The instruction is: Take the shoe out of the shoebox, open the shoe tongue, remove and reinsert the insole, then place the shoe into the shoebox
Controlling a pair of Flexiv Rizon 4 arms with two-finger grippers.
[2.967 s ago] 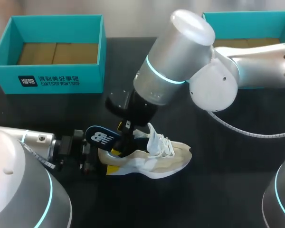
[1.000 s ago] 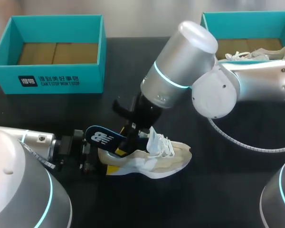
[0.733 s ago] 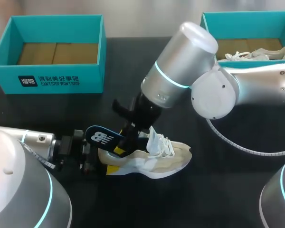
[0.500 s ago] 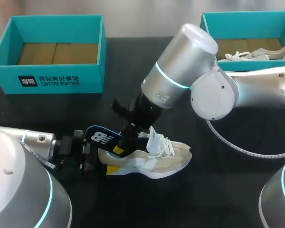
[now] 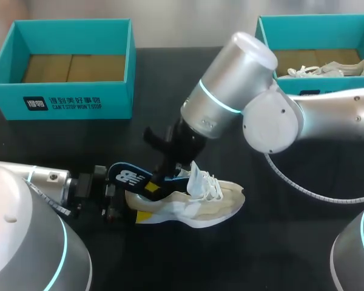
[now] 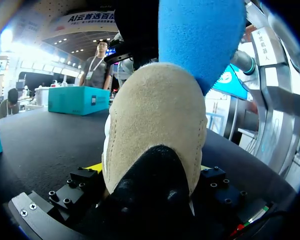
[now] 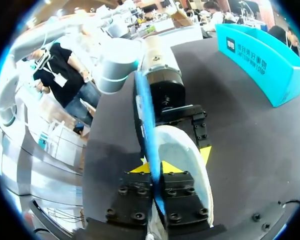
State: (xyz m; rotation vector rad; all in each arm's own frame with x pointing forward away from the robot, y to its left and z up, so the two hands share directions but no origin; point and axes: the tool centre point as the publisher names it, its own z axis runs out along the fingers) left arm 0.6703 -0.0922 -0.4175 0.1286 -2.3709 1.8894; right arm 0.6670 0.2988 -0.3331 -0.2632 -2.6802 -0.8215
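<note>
You found the cream shoe point(image 5: 200, 203) standing on its sole on the black table point(image 5: 291, 242), well clear of both boxes, with its toe toward your right arm's side and its tongue and white laces raised. The left gripper point(image 5: 117, 205) was closed on the heel. In the left wrist view the suede heel point(image 6: 155, 115) filled the space between the two fingers, and a yellow tip touched it on each side. The right gripper point(image 5: 153, 187) came down over the shoe opening and was clamped on the blue insole point(image 5: 128, 176). In the right wrist view the thin edge of the insole point(image 7: 145, 115) ran between the two nearly closed fingers point(image 7: 182, 200). The insole was tilted, its heel end lifted above and past the heel toward the left arm. You could not see its front end behind the gripper. The far-left teal shoebox point(image 5: 67, 100) showed a brown cardboard floor. The far-right teal shoebox point(image 5: 303, 21) held a second pale shoe point(image 5: 324, 68).
</note>
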